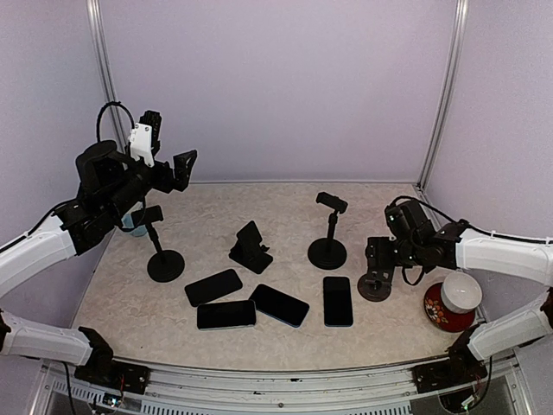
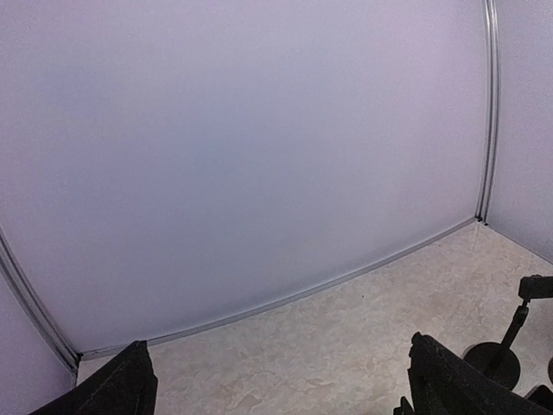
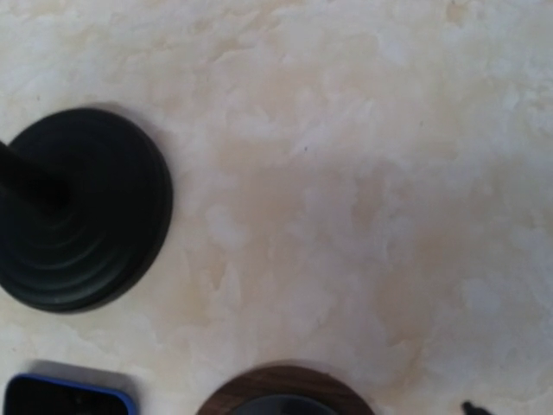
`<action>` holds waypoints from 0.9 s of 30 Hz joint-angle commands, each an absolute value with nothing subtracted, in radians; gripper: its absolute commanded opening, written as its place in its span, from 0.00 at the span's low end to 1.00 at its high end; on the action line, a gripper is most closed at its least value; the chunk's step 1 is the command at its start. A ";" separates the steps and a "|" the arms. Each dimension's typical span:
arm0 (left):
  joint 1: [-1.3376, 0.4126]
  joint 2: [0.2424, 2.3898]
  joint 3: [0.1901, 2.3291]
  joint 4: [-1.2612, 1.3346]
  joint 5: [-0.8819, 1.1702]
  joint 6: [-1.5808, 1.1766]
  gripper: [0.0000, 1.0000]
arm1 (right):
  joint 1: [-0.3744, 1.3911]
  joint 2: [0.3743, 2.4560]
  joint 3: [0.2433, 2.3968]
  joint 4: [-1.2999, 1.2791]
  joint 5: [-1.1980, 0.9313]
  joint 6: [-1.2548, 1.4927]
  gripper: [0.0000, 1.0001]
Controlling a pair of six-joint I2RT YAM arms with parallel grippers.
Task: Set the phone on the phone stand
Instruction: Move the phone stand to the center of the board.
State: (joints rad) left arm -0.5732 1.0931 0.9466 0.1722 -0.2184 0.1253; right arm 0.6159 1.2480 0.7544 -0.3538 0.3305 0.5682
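Several dark phones lie flat near the table's front: one (image 1: 212, 287) on the left, one (image 1: 226, 315) in front of it, one (image 1: 279, 304) in the middle and one (image 1: 338, 301) on the right. A folding phone stand (image 1: 251, 248) sits behind them. Pole stands with clamps rise at the left (image 1: 164, 259) and centre (image 1: 328, 251). My left gripper (image 1: 177, 169) (image 2: 276, 363) hangs high at the back left, open and empty. My right gripper (image 1: 380, 258) is low over a third stand's round base (image 1: 374, 288) (image 3: 285, 396), open; only one fingertip (image 3: 471, 407) shows in its wrist view.
A red dish holding a white cup (image 1: 454, 303) stands at the right edge beside my right arm. A small bluish cup (image 1: 134, 226) sits behind the left pole stand. Purple walls close in the back and sides. The centre stand's base (image 3: 78, 216) and a blue-edged phone corner (image 3: 69, 399) lie left of my right gripper.
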 commanded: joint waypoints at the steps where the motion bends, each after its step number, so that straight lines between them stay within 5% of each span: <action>1: -0.579 1.096 0.934 0.200 -0.232 0.142 0.99 | 0.637 1.271 0.771 -0.344 0.350 0.573 0.86; 10: -0.579 1.097 0.934 0.201 -0.235 0.145 0.99 | 0.641 1.244 0.789 -0.347 0.372 0.550 0.65; 27: -0.579 1.097 0.934 0.202 -0.238 0.147 0.99 | 0.620 1.224 0.868 -0.205 0.434 0.274 0.65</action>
State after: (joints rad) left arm -0.5732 1.0943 0.9428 0.1730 -0.2260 0.1364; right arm 0.6327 1.2514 0.8238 -0.3107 0.4042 0.3874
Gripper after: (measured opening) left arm 0.989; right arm 0.646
